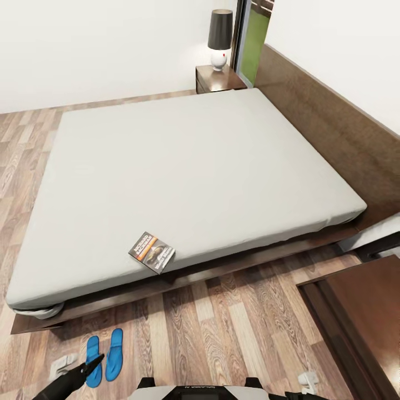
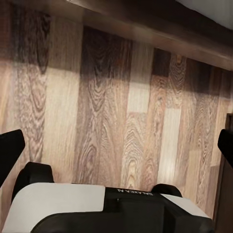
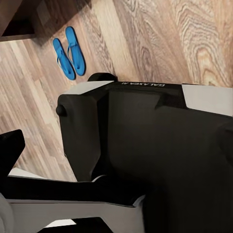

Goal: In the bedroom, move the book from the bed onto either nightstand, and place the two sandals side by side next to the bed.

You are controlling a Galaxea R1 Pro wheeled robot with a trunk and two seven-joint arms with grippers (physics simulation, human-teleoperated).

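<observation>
The book (image 1: 151, 252) is lying thin, light and probably bendy at the mattress edge of the bed (image 1: 189, 166), likely best pinched where its corner is overhanging; left gripper (image 2: 116, 145) is sitting open and empty, right gripper's state I cannot tell.

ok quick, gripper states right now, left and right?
Left gripper: open, fingers spread wide over bare floor, holding nothing.
Right gripper: cannot tell; one dark finger shows, nothing seen held.

Even, bright lighting in head view; soft shadow under the bed (image 1: 166, 166) frame; wrist views dimmer, slightly soft, no glare.
</observation>
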